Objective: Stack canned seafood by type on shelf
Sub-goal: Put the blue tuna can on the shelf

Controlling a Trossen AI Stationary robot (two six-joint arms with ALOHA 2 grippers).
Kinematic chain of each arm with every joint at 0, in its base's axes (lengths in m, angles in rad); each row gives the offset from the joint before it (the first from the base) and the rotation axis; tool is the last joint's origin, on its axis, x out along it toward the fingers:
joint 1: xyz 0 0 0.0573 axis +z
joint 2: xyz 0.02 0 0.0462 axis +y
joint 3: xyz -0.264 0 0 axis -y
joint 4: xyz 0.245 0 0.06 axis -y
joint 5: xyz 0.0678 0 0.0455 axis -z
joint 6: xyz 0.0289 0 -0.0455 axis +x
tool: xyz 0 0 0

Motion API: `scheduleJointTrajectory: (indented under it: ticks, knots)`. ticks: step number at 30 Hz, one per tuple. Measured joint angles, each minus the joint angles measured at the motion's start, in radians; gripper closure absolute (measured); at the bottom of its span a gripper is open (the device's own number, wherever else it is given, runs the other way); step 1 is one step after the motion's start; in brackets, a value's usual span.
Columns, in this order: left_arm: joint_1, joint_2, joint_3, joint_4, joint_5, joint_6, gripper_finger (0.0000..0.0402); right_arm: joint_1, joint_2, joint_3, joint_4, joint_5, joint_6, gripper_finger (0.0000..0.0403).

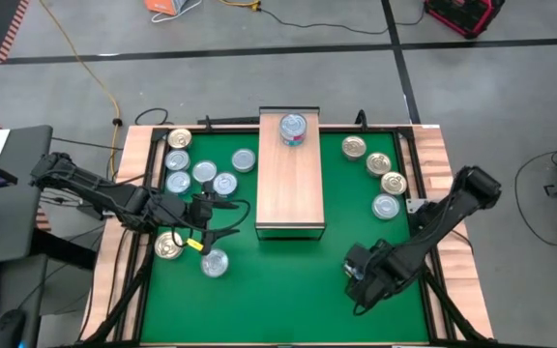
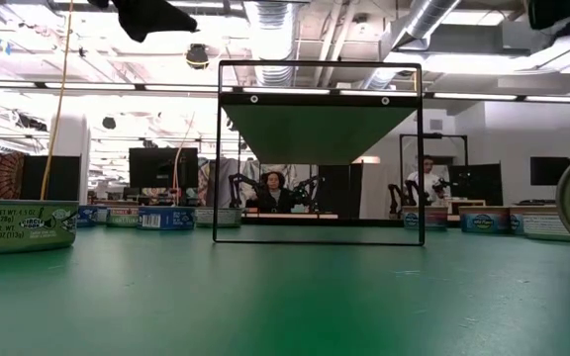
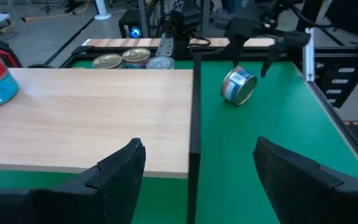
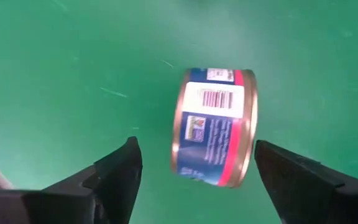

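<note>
the shelf (image 1: 291,179), a long light-wood block, lies at the centre of the high view, running up and down the frame. one blue-silver can (image 1: 293,130) stands on its upper end. eight more cans (image 1: 204,173) cluster left of it, four (image 1: 387,183) lie upper right, and one can (image 4: 214,127) rests on its edge at lower right.

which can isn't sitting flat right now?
The red-and-blue can under the right gripper, on the green mat: it stands on its rim, barcode side showing, between the open jaws. The others lie flat.
</note>
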Motion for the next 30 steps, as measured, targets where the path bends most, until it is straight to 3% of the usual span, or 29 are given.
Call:
scheduleJointTrajectory:
  ticks: [7, 24, 30]
  knots:
    - [0.000, 0.000, 0.000, -0.006, -0.008, -0.007, 0.0113, 0.020, 0.136, 0.085, -0.103, 0.000, -0.032, 0.0085]
    - [0.000, 0.000, 0.000, -0.028, -0.004, -0.019, 0.0113, -0.003, 0.123, 0.085, -0.121, 0.020, 0.073, 0.0086]
    - [0.000, 0.000, 0.000, -0.026, -0.004, -0.024, 0.0113, -0.003, 0.123, 0.016, -0.055, -0.002, 0.071, 0.0087]
